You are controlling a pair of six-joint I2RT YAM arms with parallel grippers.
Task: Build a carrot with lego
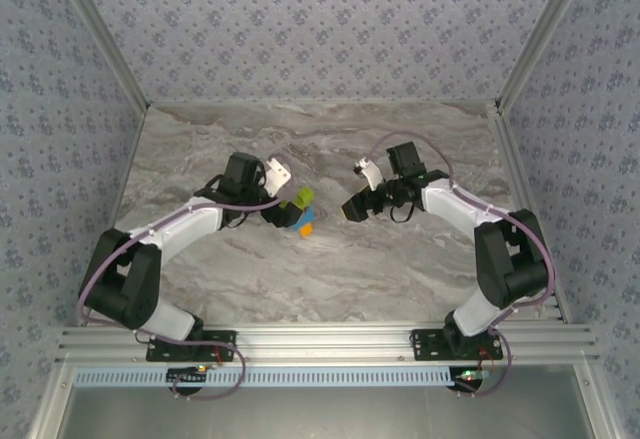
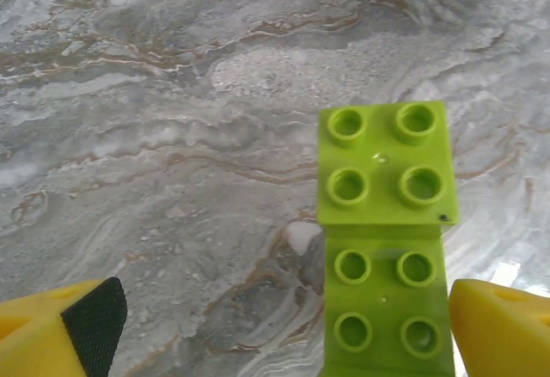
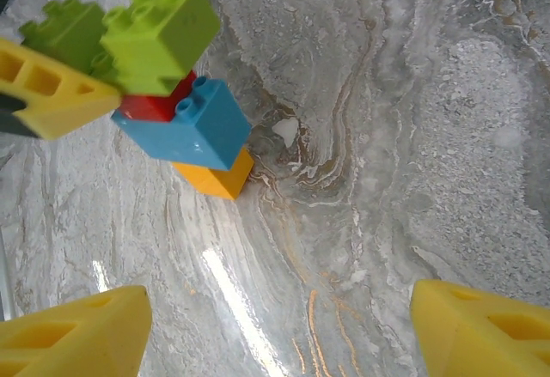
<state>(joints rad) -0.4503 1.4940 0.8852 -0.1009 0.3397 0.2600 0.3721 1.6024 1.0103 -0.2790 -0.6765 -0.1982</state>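
The carrot [image 1: 303,214] stands on the marble table [image 1: 330,279] as a joined stack. In the right wrist view it leans a little: orange brick [image 3: 215,175] at the bottom, then blue [image 3: 189,124], red [image 3: 153,106] and lime-green bricks [image 3: 159,33] on top. My left gripper [image 1: 283,209] is open around the green top. The studded green bricks [image 2: 384,167] lie close to its right finger [image 2: 503,325], while the left finger [image 2: 60,334] stands well apart. My right gripper [image 1: 352,207] is open and empty just right of the stack, its fingers [image 3: 481,334] spread wide.
Aluminium frame rails [image 1: 330,339] run along the near edge by the arm bases. Patterned walls [image 1: 320,29] close in the back and both sides. Bare marble lies in front of and behind the stack.
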